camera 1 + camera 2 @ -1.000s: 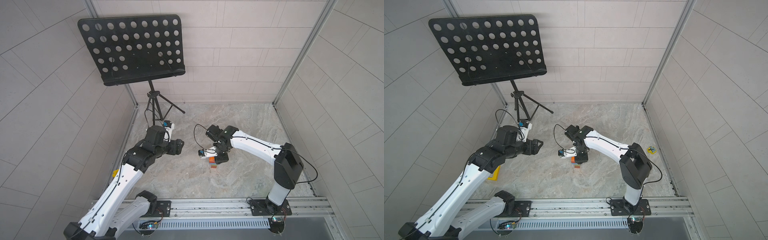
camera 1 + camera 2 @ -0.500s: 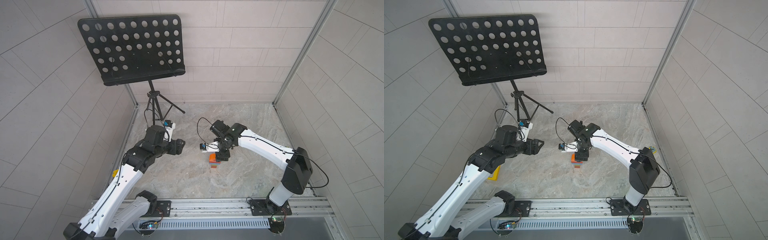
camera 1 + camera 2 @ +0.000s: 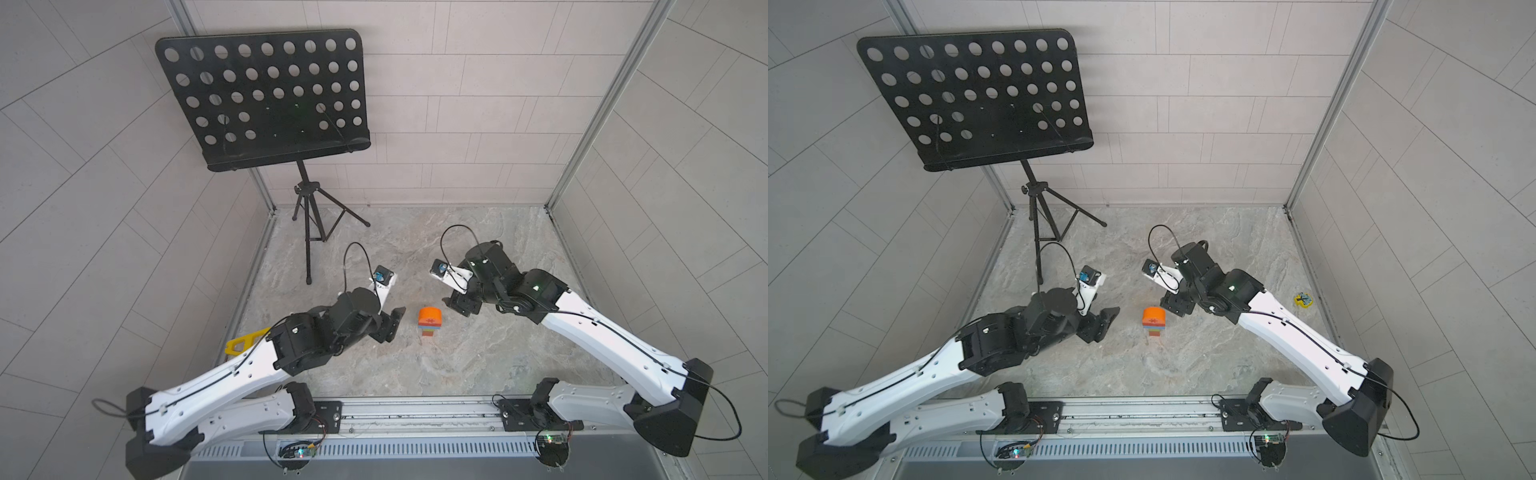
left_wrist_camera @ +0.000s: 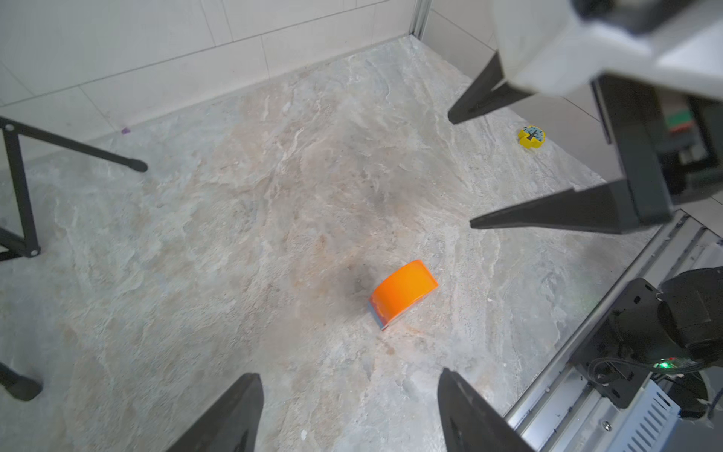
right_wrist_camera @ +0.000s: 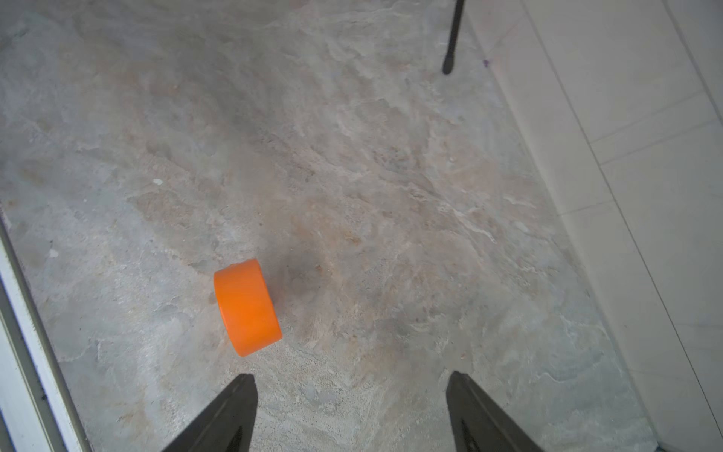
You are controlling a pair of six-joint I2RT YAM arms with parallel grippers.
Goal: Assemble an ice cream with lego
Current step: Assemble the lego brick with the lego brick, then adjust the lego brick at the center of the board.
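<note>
The ice cream point(image 3: 430, 322) point(image 3: 1154, 322) stands upright and alone on the marble floor between my two arms. Its orange half-round dome with a red mark is on top, and blue, green and red brick edges show below it. My left gripper point(image 3: 392, 324) point(image 3: 1104, 322) hangs open a short way to its left, apart from it. My right gripper point(image 3: 461, 305) point(image 3: 1175, 305) is open just to its right and slightly behind, also apart. The left wrist view shows the ice cream point(image 4: 403, 291) ahead of my open left gripper point(image 4: 348, 373), with the right gripper point(image 4: 461, 170) beyond. In the right wrist view the dome point(image 5: 246, 307) lies ahead of my open right gripper point(image 5: 350, 375).
A black music stand point(image 3: 266, 99) on a tripod point(image 3: 309, 232) fills the back left corner. A yellow triangular frame point(image 3: 243, 343) lies by the left wall, partly behind my left arm. A small yellow object point(image 3: 1304, 300) point(image 4: 531, 137) sits near the right wall. A metal rail point(image 3: 415, 411) runs along the front.
My right gripper has opened, let go of the ice cream and drawn back to the right, leaving it standing. The left arm has moved closer to the ice cream.
</note>
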